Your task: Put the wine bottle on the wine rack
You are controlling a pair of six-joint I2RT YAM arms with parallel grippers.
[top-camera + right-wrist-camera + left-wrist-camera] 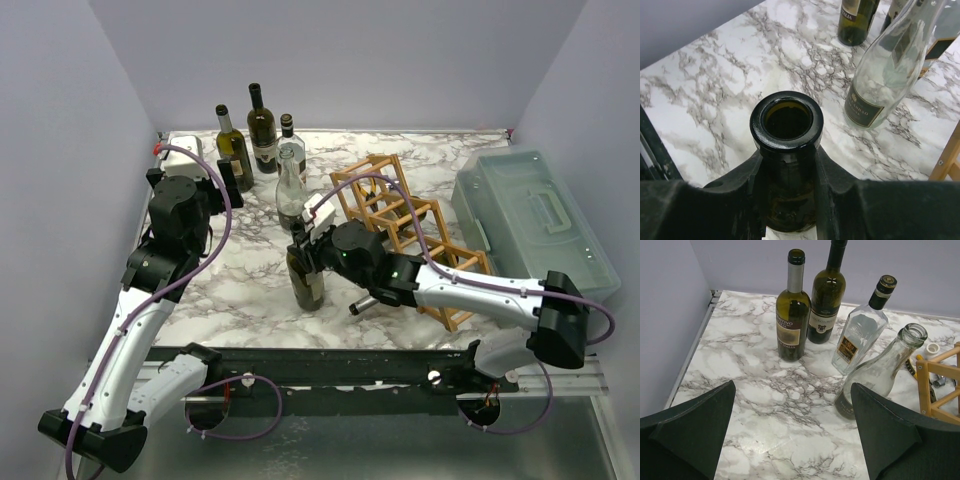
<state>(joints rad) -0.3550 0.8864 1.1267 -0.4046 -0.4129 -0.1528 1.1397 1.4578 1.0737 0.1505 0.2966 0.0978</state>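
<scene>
A dark wine bottle stands upright on the marble table, near the middle front. My right gripper is shut on its neck; the right wrist view shows the open mouth just above the fingers, which press on both sides. The light wooden wine rack lies to the right of the bottle, behind my right arm; a corner of it shows in the wrist views. My left gripper hovers at the back left, open and holding nothing.
A clear empty bottle stands just behind the held one. Two green bottles and a clear square one stand at the back. A translucent lidded box sits at the right edge.
</scene>
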